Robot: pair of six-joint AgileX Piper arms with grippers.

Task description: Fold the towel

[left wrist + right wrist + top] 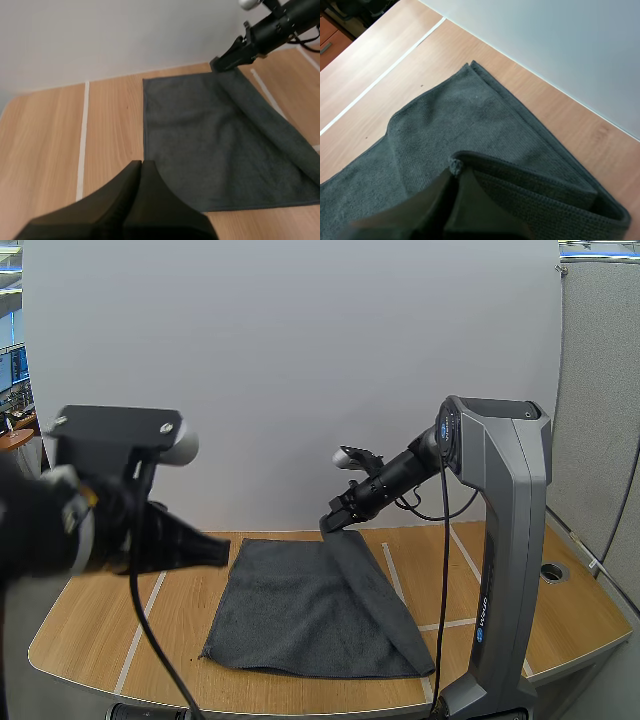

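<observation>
A dark grey towel (300, 610) lies spread on the wooden table (90, 635). My right gripper (331, 525) is shut on the towel's far right corner and holds it a little above the table, so the right edge rises in a fold (375, 580). In the right wrist view the fingertips (451, 176) pinch the hem over the flat towel (460, 115). My left gripper (220, 553) hovers over the table left of the towel, shut on nothing. Its fingers (141, 167) lie together as one wedge near the towel (210, 145), opposite the right gripper (226, 58).
The right arm's grey base column (500, 570) stands at the table's right front, close to the towel's right edge. White tape lines (140, 625) run across the tabletop. Bare wood lies left of the towel, and a white wall (300, 370) closes the back.
</observation>
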